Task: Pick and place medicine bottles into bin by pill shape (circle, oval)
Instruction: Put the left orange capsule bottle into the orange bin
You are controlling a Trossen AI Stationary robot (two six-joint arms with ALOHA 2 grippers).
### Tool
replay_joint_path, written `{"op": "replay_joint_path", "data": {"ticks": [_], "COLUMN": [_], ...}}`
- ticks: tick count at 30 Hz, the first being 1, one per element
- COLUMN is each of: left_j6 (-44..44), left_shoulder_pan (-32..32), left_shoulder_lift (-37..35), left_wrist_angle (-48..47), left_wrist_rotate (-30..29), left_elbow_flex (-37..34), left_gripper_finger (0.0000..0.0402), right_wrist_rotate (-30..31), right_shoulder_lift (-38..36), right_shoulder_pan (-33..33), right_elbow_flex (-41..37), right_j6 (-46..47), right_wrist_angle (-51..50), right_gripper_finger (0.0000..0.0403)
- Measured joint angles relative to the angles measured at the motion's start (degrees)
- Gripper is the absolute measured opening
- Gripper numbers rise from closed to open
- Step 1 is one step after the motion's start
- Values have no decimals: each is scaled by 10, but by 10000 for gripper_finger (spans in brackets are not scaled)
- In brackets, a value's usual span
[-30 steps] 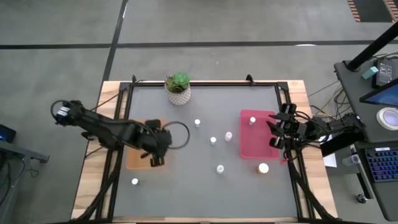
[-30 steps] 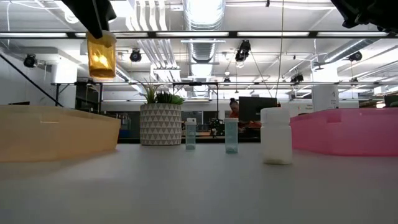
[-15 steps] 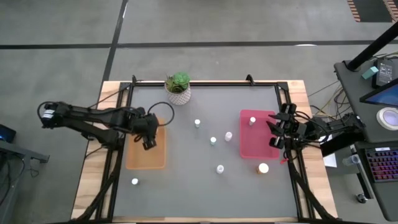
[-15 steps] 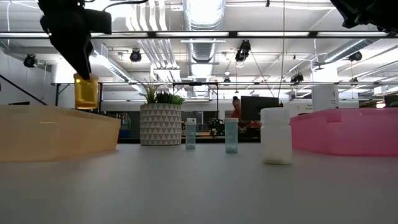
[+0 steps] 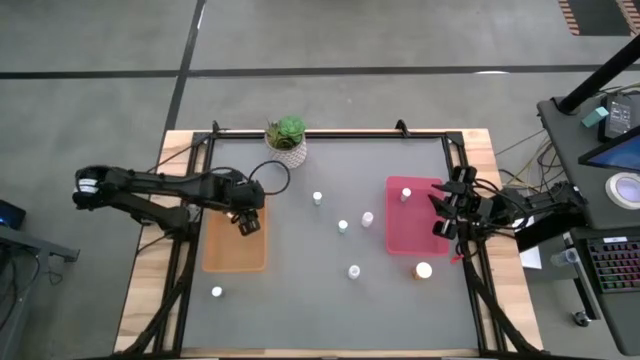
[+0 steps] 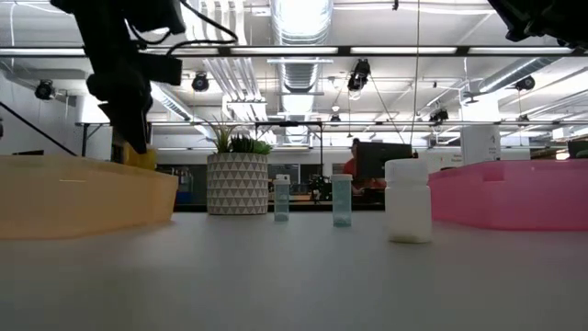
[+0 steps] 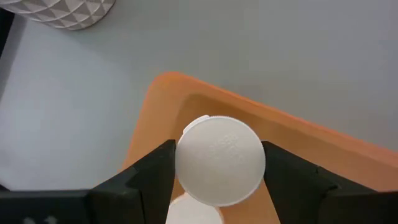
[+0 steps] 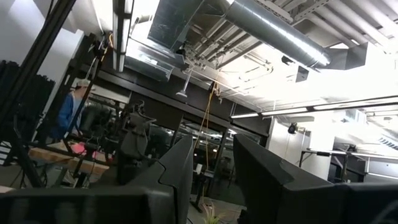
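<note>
My left gripper (image 5: 247,218) hangs over the far right corner of the orange bin (image 5: 233,250), shut on an orange-bodied medicine bottle (image 6: 140,156) with a white cap (image 7: 221,160). The bottle's lower end dips behind the bin's wall (image 6: 87,193). Several small white-capped bottles stand upright on the grey mat (image 5: 343,226) (image 5: 354,271) (image 5: 217,292), a wider one (image 5: 424,270) beside the pink bin (image 5: 415,235), and one (image 5: 405,195) inside it. My right gripper (image 5: 445,212) waits partly open at the table's right edge, tilted up. My left gripper pinches the bottle's white cap by its sides (image 7: 186,155) between its two fingers (image 7: 155,168). The fingers come from above, pointing steeply down. The bottle hangs upright below them, its lower end inside the orange bin; whether it touches the bin's floor I cannot tell.
A potted green plant (image 5: 287,141) stands at the far edge, close behind the orange bin. A second white cap (image 7: 193,213) shows in the orange bin right by the held bottle. Black frame rails (image 5: 465,180) run along the table's sides.
My left gripper has carried the orange bottle toward the table's far edge and downward over the orange bin. The bottle stayed upright; it hung well above the bin's wall before, and its lower end now sits behind that wall.
</note>
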Motion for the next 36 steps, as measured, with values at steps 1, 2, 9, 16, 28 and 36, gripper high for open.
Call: {"op": "replay_joint_path", "data": {"ticks": [1, 2, 9, 16, 28, 36], "left_j6": [4, 7, 21, 38, 45, 46], "left_shoulder_pan": [3, 7, 21, 21, 21, 21], "left_shoulder_lift": [8, 16, 68, 92, 92, 92], "left_wrist_angle": [0, -2, 0, 33, 46, 47], "left_wrist_rotate": [0, 1, 12, 17, 28, 28], "left_elbow_flex": [0, 0, 0, 0, 0, 0], "left_gripper_finger": [203, 203, 203, 203, 203, 203], "right_wrist_rotate": [0, 0, 0, 0, 1, 2], "right_shoulder_lift": [0, 0, 0, 0, 0, 0], "right_shoulder_pan": [0, 0, 0, 0, 0, 0], "right_elbow_flex": [0, 0, 0, 0, 0, 0], "right_j6": [0, 0, -1, -2, -2, -2], "right_wrist_angle": [0, 0, 0, 0, -1, -1], "right_gripper_finger": [107, 107, 107, 107, 107, 107]}}
